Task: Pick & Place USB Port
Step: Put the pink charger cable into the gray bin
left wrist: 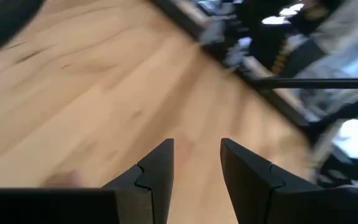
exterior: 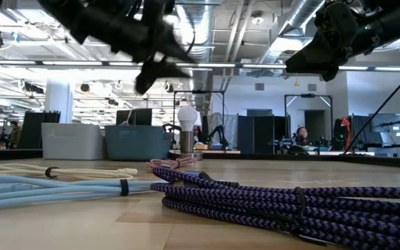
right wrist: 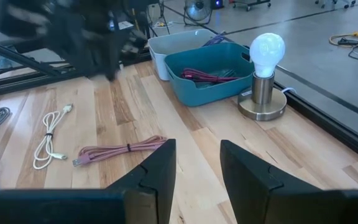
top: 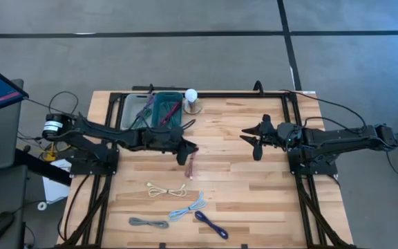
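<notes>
A pink USB cable (top: 191, 166) lies bundled on the wooden table, also seen in the right wrist view (right wrist: 126, 149) and low view (exterior: 176, 164). My left gripper (top: 187, 151) hovers just above its far end, open and empty (left wrist: 196, 155); it hangs above the table in the low view (exterior: 155, 69). My right gripper (top: 255, 144) waits to the right of the table's middle, open and empty (right wrist: 197, 155), raised off the table (exterior: 318, 55). A teal bin (top: 168, 109) at the far edge holds dark red cables (right wrist: 207, 76).
Near the front edge lie a white cable (top: 166, 189), a light blue cable (top: 187, 207), a grey cable (top: 147, 222) and a purple cable (top: 211, 225). A white bin (top: 134, 111) stands left of the teal bin, a bulb lamp (top: 192, 98) right of it.
</notes>
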You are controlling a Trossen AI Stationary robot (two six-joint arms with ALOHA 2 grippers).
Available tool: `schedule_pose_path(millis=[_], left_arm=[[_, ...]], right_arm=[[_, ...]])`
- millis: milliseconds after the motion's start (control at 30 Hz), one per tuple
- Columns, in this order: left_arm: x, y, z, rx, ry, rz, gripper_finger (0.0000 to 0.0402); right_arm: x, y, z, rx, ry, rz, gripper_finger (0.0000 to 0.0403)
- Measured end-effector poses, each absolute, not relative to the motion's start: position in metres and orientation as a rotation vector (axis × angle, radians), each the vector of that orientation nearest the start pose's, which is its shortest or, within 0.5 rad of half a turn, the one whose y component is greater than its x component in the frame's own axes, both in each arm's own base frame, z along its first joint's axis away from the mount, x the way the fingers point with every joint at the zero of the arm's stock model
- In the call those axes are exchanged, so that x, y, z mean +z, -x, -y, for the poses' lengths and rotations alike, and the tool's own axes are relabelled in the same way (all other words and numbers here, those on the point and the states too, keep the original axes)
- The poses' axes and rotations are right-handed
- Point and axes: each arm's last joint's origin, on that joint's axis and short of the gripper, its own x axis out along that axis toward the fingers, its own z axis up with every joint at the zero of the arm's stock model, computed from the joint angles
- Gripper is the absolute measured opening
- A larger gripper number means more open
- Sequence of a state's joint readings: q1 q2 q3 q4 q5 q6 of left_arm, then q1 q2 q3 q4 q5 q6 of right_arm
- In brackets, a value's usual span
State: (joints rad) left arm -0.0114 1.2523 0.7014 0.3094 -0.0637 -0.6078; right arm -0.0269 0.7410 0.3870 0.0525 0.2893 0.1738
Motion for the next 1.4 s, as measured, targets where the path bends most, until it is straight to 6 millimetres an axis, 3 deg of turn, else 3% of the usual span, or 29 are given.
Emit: schedule_pose_path(millis=[233, 400, 533, 733, 1000, 1167, 1400], left_arm=[[0.308, -0.276, 0.004, -0.123, 0.394, -0.029, 0.0131], [0.332, -0.269, 0.006, -0.172, 0.291, 0.183, 0.0131], [0.338, -0.268, 0.003, -0.144, 0.437, 0.197, 0.0131], [0.33, -0.273, -0.002, 0.147, 0.547, -0.067, 0.0131], [0.331, -0.27, -0.011, 0.304, 0.708, -0.165, 0.0125], [0.301, -0.286, -0.013, 0.397, 0.82, -0.306, 0.0092], [0.258, -0.329, -0.014, 0.309, 0.96, -0.528, 0.0058]], right_arm=[[0.223, -0.166, 0.013, -0.34, -0.129, -0.291, 0.0118], [0.223, -0.166, 0.013, -0.34, -0.128, -0.294, 0.0118], [0.223, -0.166, 0.013, -0.34, -0.128, -0.294, 0.0118], [0.22, -0.165, 0.013, -0.342, -0.124, -0.324, 0.0118], [0.213, -0.162, 0.013, -0.348, -0.116, -0.403, 0.0118], [0.213, -0.162, 0.013, -0.348, -0.116, -0.4, 0.0118], [0.213, -0.162, 0.013, -0.348, -0.116, -0.398, 0.0118]])
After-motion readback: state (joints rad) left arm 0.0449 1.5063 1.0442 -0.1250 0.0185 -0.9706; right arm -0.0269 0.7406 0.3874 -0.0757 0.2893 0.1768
